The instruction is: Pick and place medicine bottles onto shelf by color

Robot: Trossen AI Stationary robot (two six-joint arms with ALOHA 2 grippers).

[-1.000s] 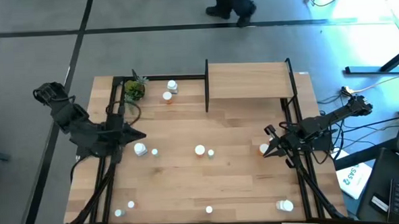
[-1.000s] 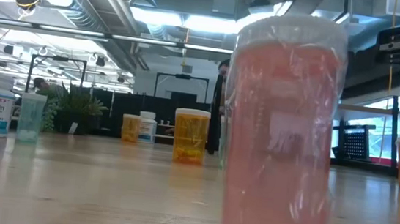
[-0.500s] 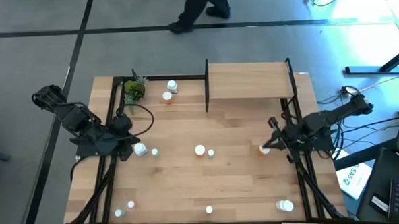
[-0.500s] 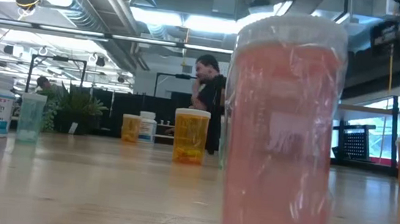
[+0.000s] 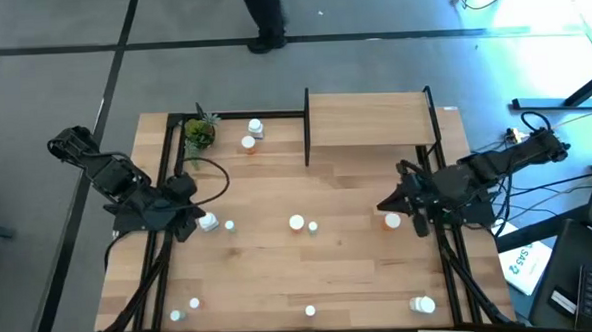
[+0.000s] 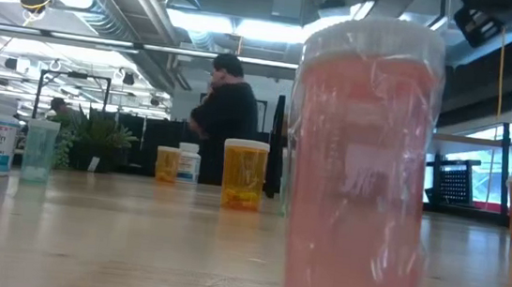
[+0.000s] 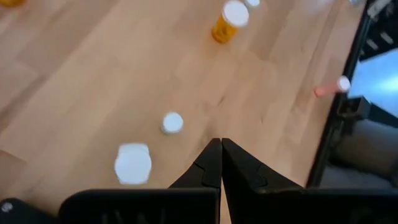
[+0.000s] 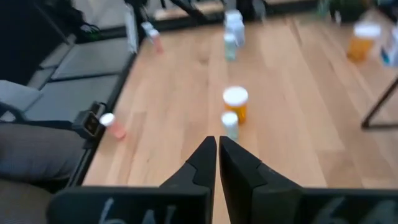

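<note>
Medicine bottles: eleven counted from above, all standing or lying on the desk (image 5: 281, 277), none on the shelf (image 5: 369, 118).
- Two near the potted plant (image 5: 199, 133) at the far edge: one white-capped (image 5: 255, 128), one orange (image 5: 248, 143).
- Two beside the left gripper (image 5: 190, 217): a larger white cap (image 5: 208, 223) just next to it, a smaller one (image 5: 229, 226) a little further out.
- Two at mid-desk: a white cap (image 5: 297, 223) and a small one (image 5: 313, 226) close beside it.
- One orange bottle (image 5: 393, 221) just beside the right gripper (image 5: 386, 204), apart from its tip.
- Two at the near left corner (image 5: 194, 304) (image 5: 175, 315), one at the near middle (image 5: 310, 309), one larger at the near right (image 5: 422, 304); body colours not readable from above.

Shelf: one, raised on a black frame at the far right of the desk, its board bare.

Left gripper fingers (image 7: 209, 165): pressed together, holding nothing, over bare wood.

Right gripper fingers (image 8: 205, 158): closed to a thin slit, holding nothing.

People (image 6: 223, 122): more than one, one of them standing in the room beyond the desk.
</note>
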